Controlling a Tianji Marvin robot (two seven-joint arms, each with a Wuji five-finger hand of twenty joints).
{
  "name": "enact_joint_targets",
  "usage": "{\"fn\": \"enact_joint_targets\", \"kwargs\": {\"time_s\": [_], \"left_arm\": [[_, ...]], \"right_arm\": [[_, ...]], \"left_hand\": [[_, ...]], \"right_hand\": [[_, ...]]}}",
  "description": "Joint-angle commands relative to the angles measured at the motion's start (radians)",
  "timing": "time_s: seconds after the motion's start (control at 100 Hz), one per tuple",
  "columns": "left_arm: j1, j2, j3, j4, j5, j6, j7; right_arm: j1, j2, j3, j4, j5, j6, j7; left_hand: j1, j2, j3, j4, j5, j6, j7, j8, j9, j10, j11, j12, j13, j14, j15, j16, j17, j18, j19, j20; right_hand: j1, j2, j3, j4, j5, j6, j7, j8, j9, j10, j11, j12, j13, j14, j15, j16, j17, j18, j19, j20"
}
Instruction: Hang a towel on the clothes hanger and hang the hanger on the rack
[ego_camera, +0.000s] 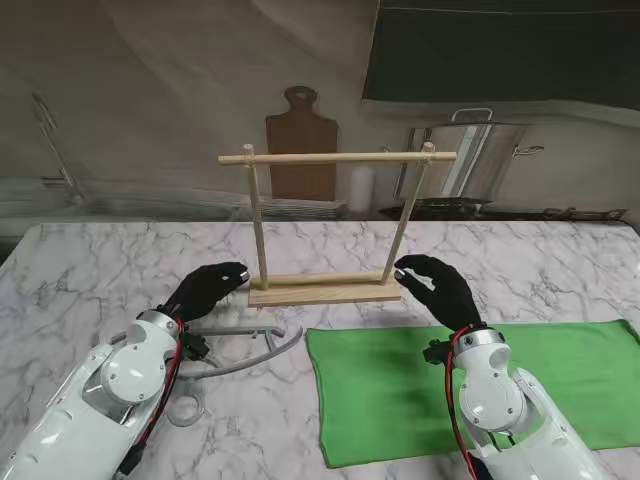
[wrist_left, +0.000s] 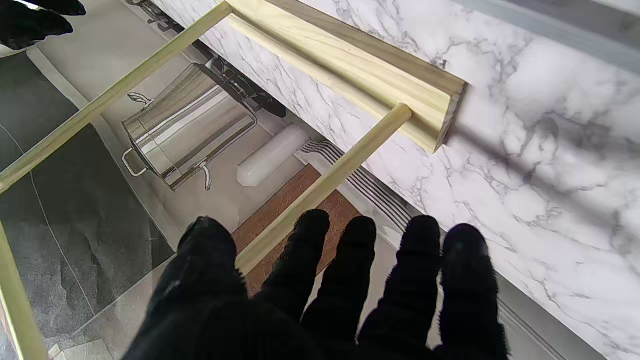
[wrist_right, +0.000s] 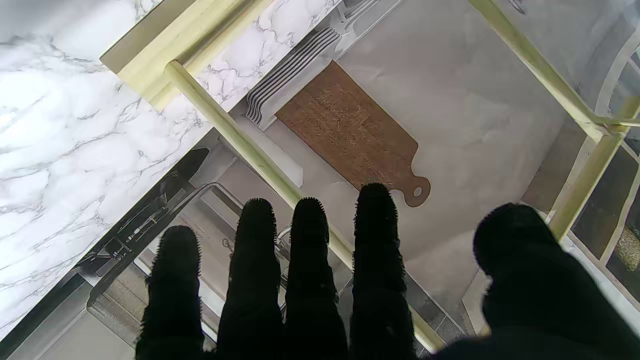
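Stand view: wooden rack (ego_camera: 330, 225) upright mid-table on the marble table (ego_camera: 90, 270), base plank flat, top bar level. Left hand (ego_camera: 205, 290) just beside the rack's left base corner, fingertips near the left post foot; contact not discernible. Right hand (ego_camera: 440, 290) just beside the right base corner, fingers curled loosely toward the right post; contact likewise unclear. Green towel (ego_camera: 400, 390) spread flat, nearer to me than the rack, right of centre. Grey clothes hanger (ego_camera: 250, 350) flat on the marble, nearer to me than the rack, between left forearm and towel, apart from the towel's edge.

Left wrist view: left hand (wrist_left: 320, 295) with fingers (wrist_left: 422, 250) extended and slightly spread, empty. Rack post (wrist_left: 325, 185) passing between thumb and first finger, no grip evident.

Right wrist view: right hand (wrist_right: 325, 300) with four fingers (wrist_right: 255, 240) straight, side by side, thumb well apart, holding nothing. Rack post (wrist_right: 240, 145) running behind the fingers.
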Motion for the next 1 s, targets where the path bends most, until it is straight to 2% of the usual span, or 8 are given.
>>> {"fn": "enact_joint_targets", "kwargs": {"time_s": [0.0, 0.29, 0.44, 0.61, 0.74, 0.87, 0.99], "left_arm": [[0.002, -0.004, 0.000, 0.001, -0.001, 0.004, -0.013], [0.009, -0.003, -0.008, -0.001, 0.002, -0.006, -0.009], [0.013, -0.002, -0.009, -0.004, 0.006, -0.012, -0.010], [0.021, -0.004, -0.017, -0.008, 0.007, -0.011, -0.002], [0.025, -0.002, -0.016, -0.008, 0.014, -0.004, -0.005], [0.034, -0.005, -0.027, -0.017, 0.016, -0.008, 0.010], [0.047, -0.005, -0.034, -0.031, 0.024, -0.014, 0.015]], "right_arm": [[0.000, -0.001, -0.003, 0.004, 0.000, 0.008, 0.005], [-0.007, 0.001, 0.002, -0.004, -0.007, -0.002, 0.006], [-0.018, 0.002, 0.012, -0.013, -0.011, -0.009, 0.005], [-0.013, 0.004, 0.013, -0.010, -0.016, -0.009, 0.011], [0.004, 0.013, 0.027, -0.005, -0.055, -0.026, 0.029], [0.024, 0.029, 0.066, -0.003, -0.101, -0.043, 0.076], [0.036, 0.042, 0.117, 0.008, -0.137, -0.083, 0.111]], "left_hand": [[0.025, 0.053, 0.002, 0.003, -0.009, 0.002, -0.002, -0.013, -0.012, -0.009, -0.010, -0.008, -0.015, -0.013, -0.006, 0.001, -0.020, 0.002, -0.665, 0.012], [0.025, 0.053, 0.002, 0.003, -0.008, 0.002, -0.002, -0.013, -0.012, -0.008, -0.010, -0.008, -0.015, -0.014, -0.006, 0.001, -0.020, 0.002, -0.667, 0.012], [0.024, 0.053, 0.002, 0.003, -0.009, 0.001, -0.002, -0.013, -0.013, -0.008, -0.010, -0.008, -0.015, -0.015, -0.006, 0.001, -0.021, 0.002, -0.668, 0.012], [0.025, 0.053, 0.002, 0.003, -0.009, 0.004, -0.003, -0.013, -0.013, -0.006, -0.010, -0.008, -0.015, -0.014, -0.007, 0.001, -0.021, 0.001, -0.668, 0.012], [0.024, 0.053, 0.002, 0.003, -0.008, 0.001, -0.002, -0.013, -0.012, -0.008, -0.010, -0.008, -0.014, -0.013, -0.007, 0.001, -0.020, 0.002, -0.669, 0.012], [0.025, 0.053, 0.002, 0.003, -0.008, 0.002, -0.002, -0.013, -0.012, -0.007, -0.010, -0.008, -0.014, -0.015, -0.007, 0.001, -0.020, 0.002, -0.669, 0.013], [0.024, 0.053, 0.002, 0.003, -0.008, 0.002, -0.003, -0.013, -0.012, -0.008, -0.010, -0.008, -0.015, -0.015, -0.006, 0.001, -0.020, 0.002, -0.669, 0.013]], "right_hand": [[0.002, 0.007, -0.015, 0.015, 0.003, -0.011, -0.019, -0.016, 0.014, -0.026, -0.023, -0.009, -0.001, -0.023, -0.023, 0.003, -0.014, -0.014, -0.014, 0.007], [0.001, 0.004, -0.016, 0.014, -0.005, -0.015, -0.023, -0.018, 0.012, -0.028, -0.025, -0.009, -0.002, -0.023, -0.024, 0.002, -0.014, -0.013, -0.015, 0.007], [-0.003, -0.002, -0.017, 0.014, -0.005, -0.018, -0.026, -0.020, 0.019, -0.047, -0.031, -0.013, -0.001, -0.023, -0.026, 0.001, -0.012, -0.011, -0.016, 0.007], [-0.005, -0.001, -0.016, 0.014, -0.005, -0.016, -0.027, -0.021, 0.020, -0.041, -0.039, -0.016, -0.001, -0.024, -0.032, -0.001, -0.014, -0.010, -0.019, 0.006], [-0.007, -0.001, -0.018, 0.015, -0.002, -0.019, -0.025, -0.020, 0.021, -0.034, -0.038, -0.015, 0.005, -0.026, -0.032, -0.001, -0.009, -0.010, -0.018, 0.006], [-0.016, -0.005, -0.020, 0.015, -0.021, -0.026, -0.031, -0.021, 0.025, -0.061, -0.045, -0.019, 0.012, -0.045, -0.035, -0.003, -0.004, -0.009, -0.019, 0.004], [-0.041, -0.018, -0.013, 0.014, -0.044, -0.044, -0.045, -0.032, 0.017, -0.098, -0.091, -0.044, -0.001, -0.066, -0.065, -0.023, -0.014, -0.013, -0.044, -0.013]]}}
